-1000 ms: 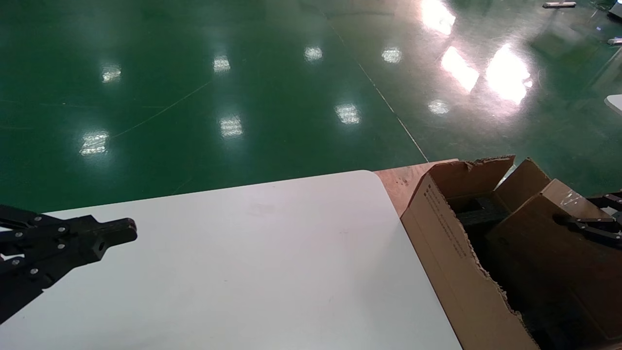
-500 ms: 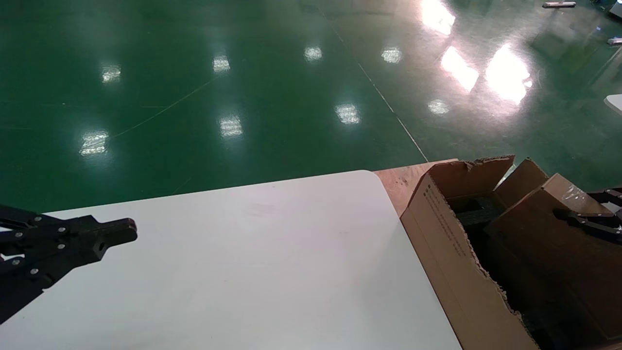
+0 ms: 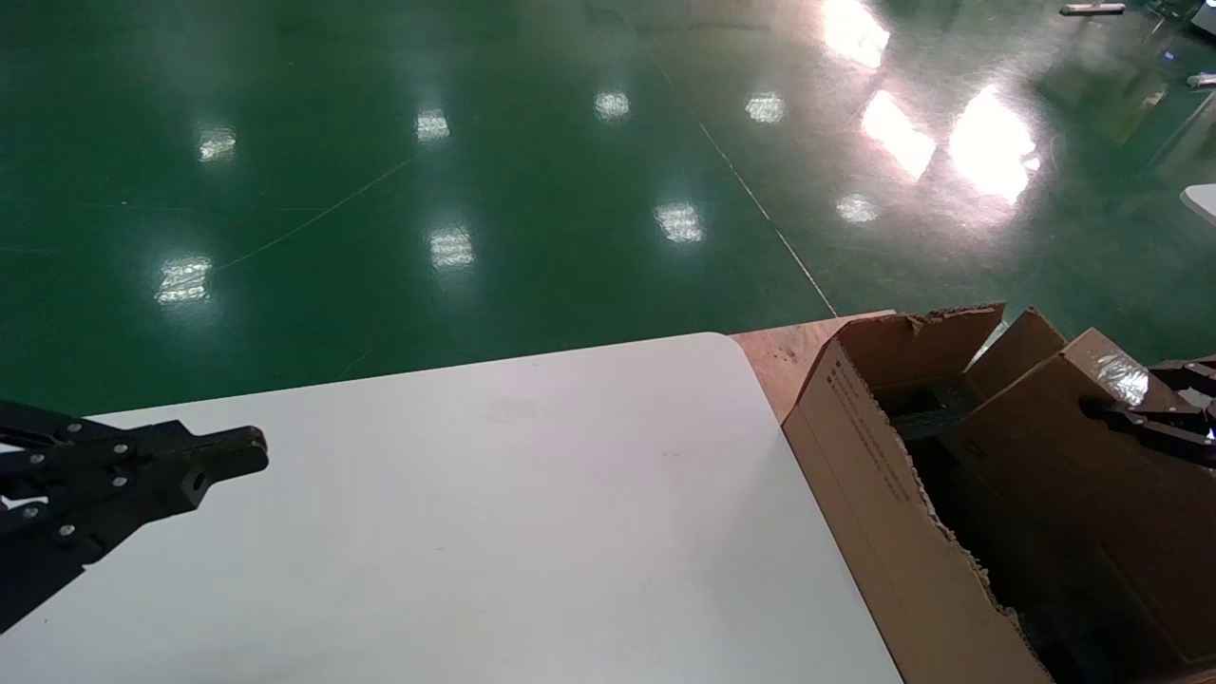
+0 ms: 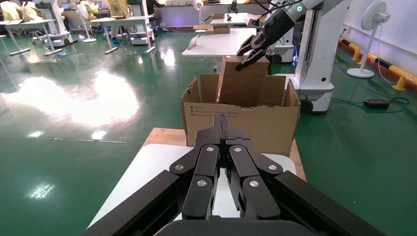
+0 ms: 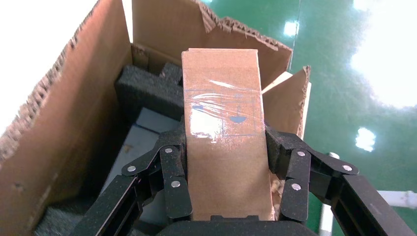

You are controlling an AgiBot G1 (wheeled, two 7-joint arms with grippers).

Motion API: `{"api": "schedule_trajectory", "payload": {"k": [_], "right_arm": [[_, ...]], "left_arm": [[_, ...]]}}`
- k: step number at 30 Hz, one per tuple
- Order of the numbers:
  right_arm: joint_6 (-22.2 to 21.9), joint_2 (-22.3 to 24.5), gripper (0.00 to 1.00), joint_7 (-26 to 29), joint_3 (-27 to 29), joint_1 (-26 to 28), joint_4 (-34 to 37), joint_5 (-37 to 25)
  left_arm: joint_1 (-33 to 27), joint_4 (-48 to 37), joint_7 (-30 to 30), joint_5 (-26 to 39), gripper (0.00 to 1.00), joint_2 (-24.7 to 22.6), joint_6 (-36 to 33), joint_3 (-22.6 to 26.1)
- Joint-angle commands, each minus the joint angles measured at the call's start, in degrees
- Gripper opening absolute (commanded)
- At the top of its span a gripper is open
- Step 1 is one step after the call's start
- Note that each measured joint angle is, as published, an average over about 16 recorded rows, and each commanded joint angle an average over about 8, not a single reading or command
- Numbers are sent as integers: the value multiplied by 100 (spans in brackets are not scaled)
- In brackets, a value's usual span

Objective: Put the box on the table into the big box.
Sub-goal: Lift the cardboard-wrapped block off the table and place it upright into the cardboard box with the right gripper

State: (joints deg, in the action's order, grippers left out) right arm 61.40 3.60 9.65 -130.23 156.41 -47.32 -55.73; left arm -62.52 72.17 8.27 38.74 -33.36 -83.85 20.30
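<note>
Right fingers (image 5: 173,167): clamped on both long sides of the box, one pad on each flank, so the right gripper (image 5: 223,164) has it firmly pinched.
Box (image 5: 223,142): small brown cardboard block with a glossy tape band across its upper face; held tilted, its lower part inside the big box and its top end above the torn rims.
Right gripper, head view (image 3: 1154,408): at the far right, over the carton's opening, past the worktop's right edge.
Big box (image 3: 902,503): open brown carton with ragged rims and small black print on the side facing the worktop; it stands just beside the worktop's right edge, off the white surface.
Inside the big box: black foam pieces (image 5: 147,91) along the wall nearest the worktop and at the floor; a pale flat item lies under the held box, too hidden to name.
Room around the box: open space shows between the box and the carton wall on the worktop side; the opposite wall is close.
Left fingers (image 4: 209,162): pressed together, holding nothing.
Left gripper (image 3: 223,456): hangs over the worktop's left edge, well apart from the carton.
Worktop (image 3: 494,532): white, with a rounded far right corner.
Wooden board (image 3: 788,351): brown, under the carton, showing beyond the worktop's far right corner.
</note>
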Motion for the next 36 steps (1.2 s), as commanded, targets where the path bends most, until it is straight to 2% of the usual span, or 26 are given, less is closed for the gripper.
{"api": "schedule_trajectory", "payload": {"k": [1,12,26,36], "right_arm": [[9,1,0,75,-8,5,27,91],[-339,-30,0,401,-290,-83,370,770],[-647,-99,0,285,-655,-195,987,1436],[-871,-143,0,237,-1033,-381,1044,1877]], "left_arm": [[0,0,0,0,0,0,0,0],[0,0,0,0,0,0,0,1],[-1,0,-1,-1,0,0,0,1],[-1,0,-1,-1,0,1,0,2]]}}
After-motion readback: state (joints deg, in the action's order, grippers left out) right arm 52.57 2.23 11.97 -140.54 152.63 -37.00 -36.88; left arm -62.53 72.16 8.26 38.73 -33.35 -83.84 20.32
